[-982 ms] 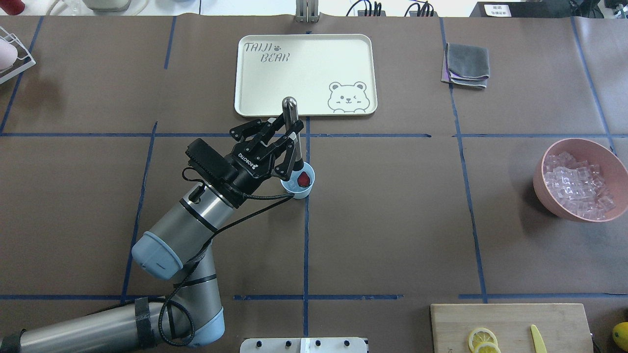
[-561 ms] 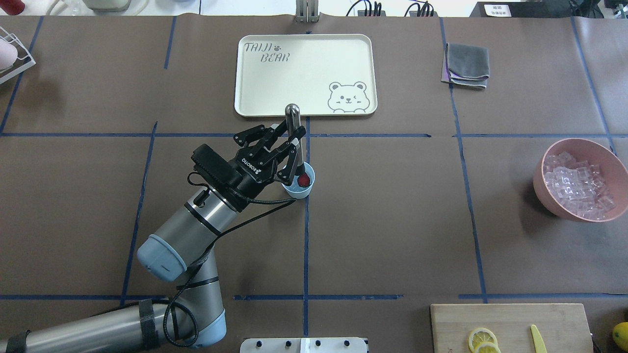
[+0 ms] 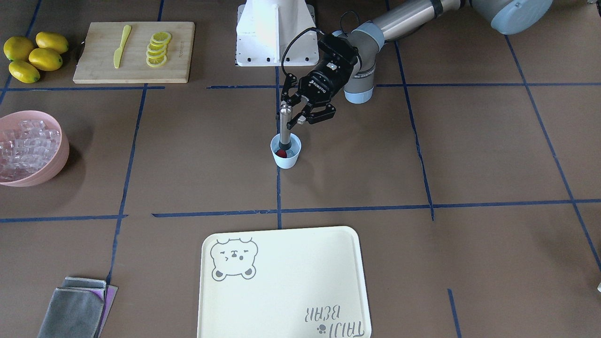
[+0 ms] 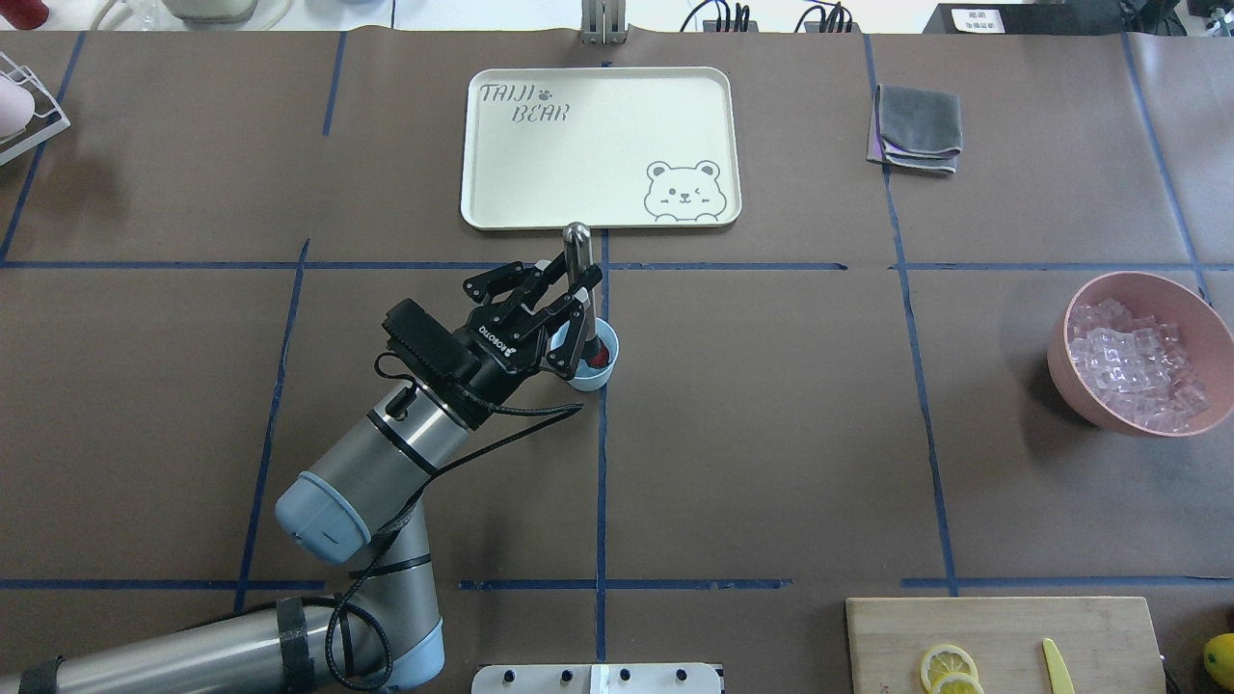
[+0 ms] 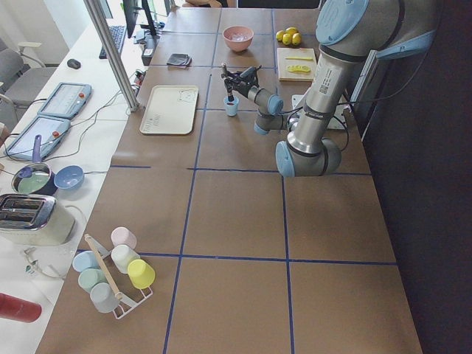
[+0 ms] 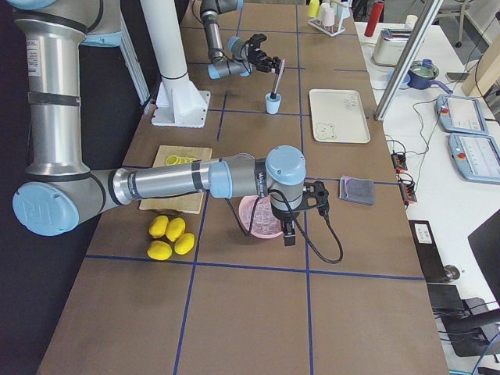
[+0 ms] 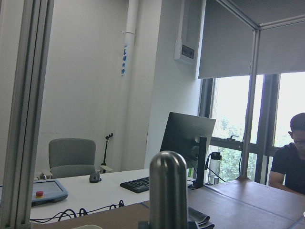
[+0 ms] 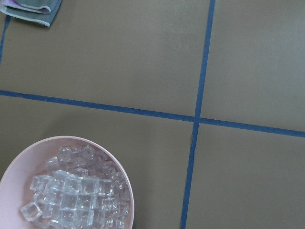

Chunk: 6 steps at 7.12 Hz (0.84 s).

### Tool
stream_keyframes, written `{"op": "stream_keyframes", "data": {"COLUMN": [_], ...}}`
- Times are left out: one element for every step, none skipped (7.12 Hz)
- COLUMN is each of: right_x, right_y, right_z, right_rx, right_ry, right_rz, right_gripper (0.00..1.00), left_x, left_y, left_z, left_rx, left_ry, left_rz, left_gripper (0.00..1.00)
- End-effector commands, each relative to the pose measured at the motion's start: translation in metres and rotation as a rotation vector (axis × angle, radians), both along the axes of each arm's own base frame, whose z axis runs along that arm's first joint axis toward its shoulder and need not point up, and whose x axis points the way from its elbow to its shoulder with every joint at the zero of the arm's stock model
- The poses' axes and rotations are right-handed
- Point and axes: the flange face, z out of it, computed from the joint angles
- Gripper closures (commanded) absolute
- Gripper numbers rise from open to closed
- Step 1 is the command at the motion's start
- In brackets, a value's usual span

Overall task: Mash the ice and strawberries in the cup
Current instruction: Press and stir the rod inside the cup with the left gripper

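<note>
Setting: a robotics laboratory. Indicators: a long table covered in brown paper (image 4: 771,434), divided into cells by blue tape lines (image 4: 600,482); a grey-and-blue industrial robot arm (image 4: 386,453); a white mounting pedestal (image 3: 274,33); grey touchscreen teach pendants (image 6: 467,115) on a white side bench (image 5: 96,158); a black computer monitor (image 7: 188,136) with a black keyboard (image 7: 136,184).

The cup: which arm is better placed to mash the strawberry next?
Left. Its fingers hold the metal pestle in the cup with the strawberry. The right arm is far off, beyond the pink bowl.
</note>
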Motion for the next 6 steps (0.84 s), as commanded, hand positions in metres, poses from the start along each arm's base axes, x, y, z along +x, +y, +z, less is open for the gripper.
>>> {"op": "stream_keyframes", "data": {"right_x": [0.0,-0.0001,-0.0001,-0.0001,-0.0001,-0.0001], "right_y": [-0.0005,-0.0005,-0.0006,-0.0005,-0.0005,-0.0005], "right_z": [-0.0005,0.0001,0.0,0.0002,0.0002,0.0002], "right_rx": [0.001,-0.001,0.001,-0.001,-0.001,-0.001], "right_ry": [0.0,-0.002,-0.002,-0.002,-0.002,-0.002], "right_rz": [0.0,0.0,0.0,0.0,0.0,0.0], "right_gripper": [0.0,0.0,0.0,0.0,0.0,0.0], "left_x": [0.0022,0.0022,0.0022,0.0021,0.004,0.0056], "left_y": [0.0021,0.0021,0.0021,0.0023,0.0017,0.0013], "left_z": [0.0008,0.0008,0.0008,0.0007,0.0035,0.0058], "left_rx": [-0.002,-0.002,-0.002,-0.002,-0.005,-0.007], "left_ry": [-0.001,-0.001,-0.001,0.002,-0.004,-0.01], "left_rz": [0.005,0.005,0.005,0.008,0.008,0.008], "left_gripper": [1.0,1.0,1.0,1.0,1.0,1.0]}}
